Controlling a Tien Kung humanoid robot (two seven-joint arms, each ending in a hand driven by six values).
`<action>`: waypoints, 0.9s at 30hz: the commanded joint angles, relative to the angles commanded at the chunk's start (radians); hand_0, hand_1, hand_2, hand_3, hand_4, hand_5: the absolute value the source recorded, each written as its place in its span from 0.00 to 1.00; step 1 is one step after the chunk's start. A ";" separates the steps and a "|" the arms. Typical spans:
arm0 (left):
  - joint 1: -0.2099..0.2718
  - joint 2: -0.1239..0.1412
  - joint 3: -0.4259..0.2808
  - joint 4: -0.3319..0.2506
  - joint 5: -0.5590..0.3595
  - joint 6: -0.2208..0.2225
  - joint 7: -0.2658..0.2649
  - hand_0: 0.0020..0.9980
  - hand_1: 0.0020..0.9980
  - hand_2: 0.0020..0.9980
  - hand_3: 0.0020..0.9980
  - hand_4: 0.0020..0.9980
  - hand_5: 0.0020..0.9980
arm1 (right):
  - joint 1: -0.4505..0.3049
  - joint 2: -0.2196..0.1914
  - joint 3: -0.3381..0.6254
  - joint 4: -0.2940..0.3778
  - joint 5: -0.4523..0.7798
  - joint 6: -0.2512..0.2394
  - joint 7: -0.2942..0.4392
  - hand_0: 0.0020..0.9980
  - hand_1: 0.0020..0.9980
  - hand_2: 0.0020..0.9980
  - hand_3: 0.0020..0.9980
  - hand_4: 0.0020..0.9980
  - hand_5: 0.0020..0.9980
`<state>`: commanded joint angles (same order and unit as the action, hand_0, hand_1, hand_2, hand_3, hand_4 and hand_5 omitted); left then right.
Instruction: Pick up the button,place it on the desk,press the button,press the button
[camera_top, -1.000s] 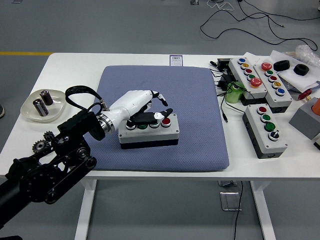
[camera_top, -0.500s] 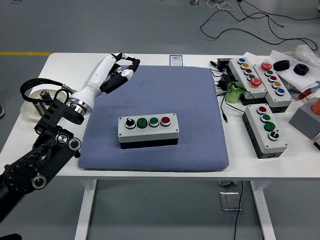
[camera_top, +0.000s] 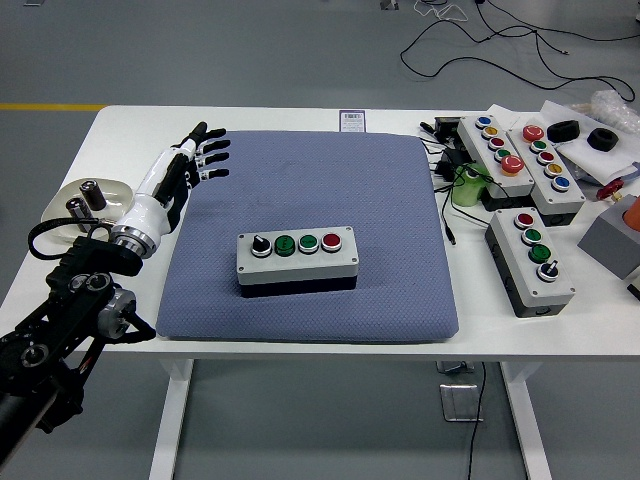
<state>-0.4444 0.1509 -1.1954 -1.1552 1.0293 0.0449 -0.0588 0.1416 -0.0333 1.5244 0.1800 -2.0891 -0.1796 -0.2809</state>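
A grey button box (camera_top: 297, 259) lies in the middle of the blue mat (camera_top: 330, 180). Its top carries a black selector knob, two green buttons and a red button in a row. My left hand (camera_top: 197, 155), white with black fingertips, hovers over the mat's far left corner, well away from the box. Its fingers are spread and hold nothing. The right arm is out of view.
A beige dish (camera_top: 60, 215) with two metal cylinders sits at the left, beside my left forearm. Three more button boxes (camera_top: 530, 262), a green bottle (camera_top: 466, 187), cables and black parts crowd the right side of the white table (camera_top: 560, 335).
My left hand lifted off the button box and swung back to the far left of the mat, opening its fingers. The box has not moved.
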 joint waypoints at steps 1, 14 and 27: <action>0.007 -0.002 -0.012 -0.002 0.008 -0.013 0.003 0.75 0.81 0.79 0.77 0.68 1.00 | 0.000 0.000 0.002 0.000 -0.001 0.000 0.000 0.67 0.65 0.69 0.63 0.31 0.17; 0.048 0.010 -0.097 -0.019 0.039 -0.049 0.010 0.74 0.79 0.79 0.76 0.68 1.00 | -0.004 -0.003 0.011 0.000 -0.010 0.000 0.002 0.67 0.64 0.69 0.63 0.31 0.17; 0.040 0.010 -0.117 -0.022 0.040 -0.047 0.015 0.73 0.79 0.78 0.77 0.69 1.00 | 0.001 -0.004 -0.001 0.000 0.004 0.000 0.003 0.67 0.64 0.69 0.63 0.31 0.17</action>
<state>-0.4042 0.1608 -1.3127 -1.1772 1.0697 -0.0021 -0.0439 0.1426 -0.0372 1.5230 0.1800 -2.0847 -0.1792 -0.2775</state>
